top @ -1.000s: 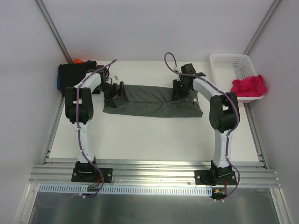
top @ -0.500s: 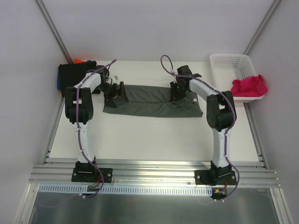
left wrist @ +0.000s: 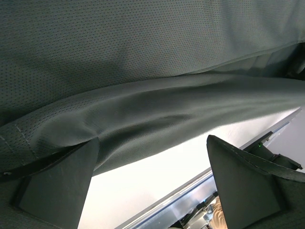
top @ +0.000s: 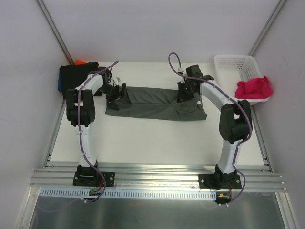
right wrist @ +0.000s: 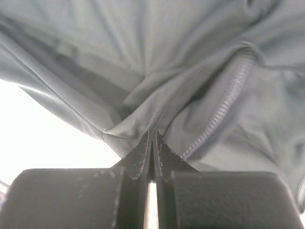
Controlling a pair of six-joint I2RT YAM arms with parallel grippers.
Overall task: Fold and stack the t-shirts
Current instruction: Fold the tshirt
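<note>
A dark grey t-shirt (top: 152, 102) lies spread as a long band across the back of the table. My left gripper (top: 118, 94) is at its left end. In the left wrist view the gripper (left wrist: 150, 186) is open, its fingers (left wrist: 52, 183) wide apart, and the grey cloth (left wrist: 152, 71) lies over and just beyond them. My right gripper (top: 186, 93) is at the shirt's right end. In the right wrist view it (right wrist: 152, 138) is shut on a pinched fold of the grey shirt (right wrist: 190, 71), beside a stitched hem. A magenta-pink t-shirt (top: 255, 88) hangs crumpled over the basket's edge.
A pile of black, blue and orange shirts (top: 76, 76) sits at the back left corner. A white lattice basket (top: 233, 64) stands at the back right. Metal rails (top: 152, 174) run along the table's near edge.
My right arm swung its elbow out to the right and its gripper shifted slightly, bunching the shirt's right end. My left arm has not moved.
</note>
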